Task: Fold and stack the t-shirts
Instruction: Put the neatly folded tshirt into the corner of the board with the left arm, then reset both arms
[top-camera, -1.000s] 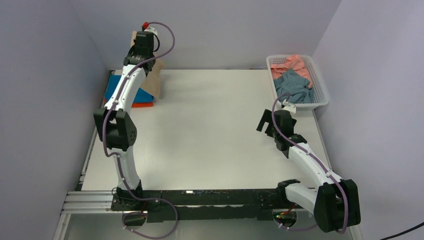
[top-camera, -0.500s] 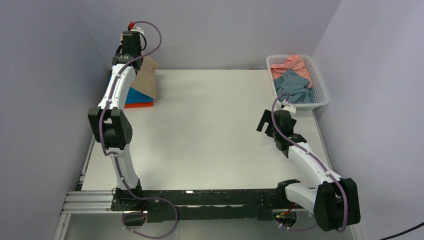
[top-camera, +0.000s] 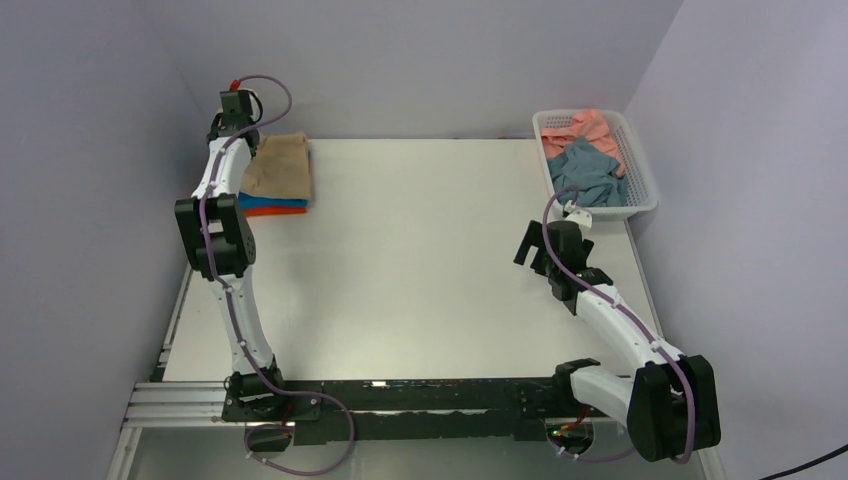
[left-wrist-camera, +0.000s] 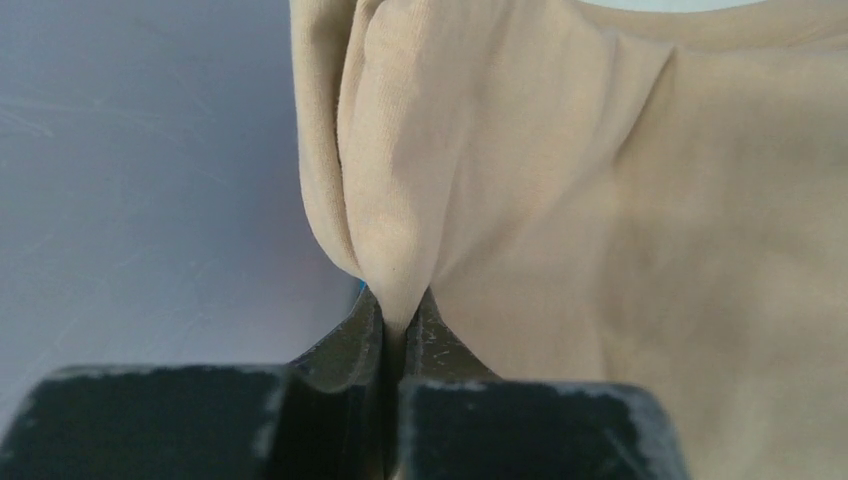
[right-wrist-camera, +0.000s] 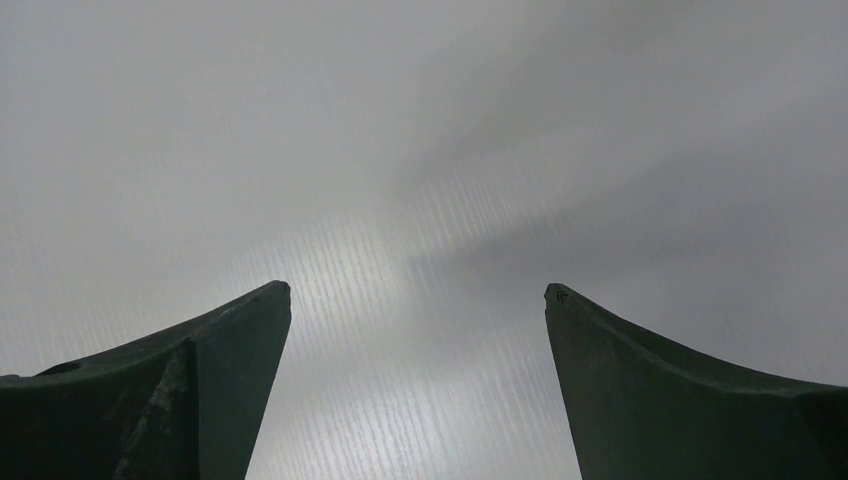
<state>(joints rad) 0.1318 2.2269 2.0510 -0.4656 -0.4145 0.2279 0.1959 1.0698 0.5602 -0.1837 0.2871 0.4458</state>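
Observation:
A folded tan-beige t-shirt (top-camera: 280, 166) lies on top of a stack at the table's far left, over a bright blue shirt (top-camera: 283, 203) and an orange one (top-camera: 268, 211). My left gripper (top-camera: 243, 143) is at the stack's far left edge, shut on a pinch of the tan cloth (left-wrist-camera: 400, 230). A salmon pink shirt (top-camera: 590, 125) and a dusty grey-blue shirt (top-camera: 590, 172) lie crumpled in the white basket (top-camera: 640, 205). My right gripper (top-camera: 527, 245) hangs open and empty over bare table (right-wrist-camera: 400, 200).
The white lattice basket stands at the far right corner against the right wall. The left wall runs close beside the stack and my left arm. The black mounting rail (top-camera: 400, 395) runs along the near edge.
My left gripper has swung left and down toward the far left corner, laying the tan-beige shirt flat onto the blue and orange stack. The right arm has not moved.

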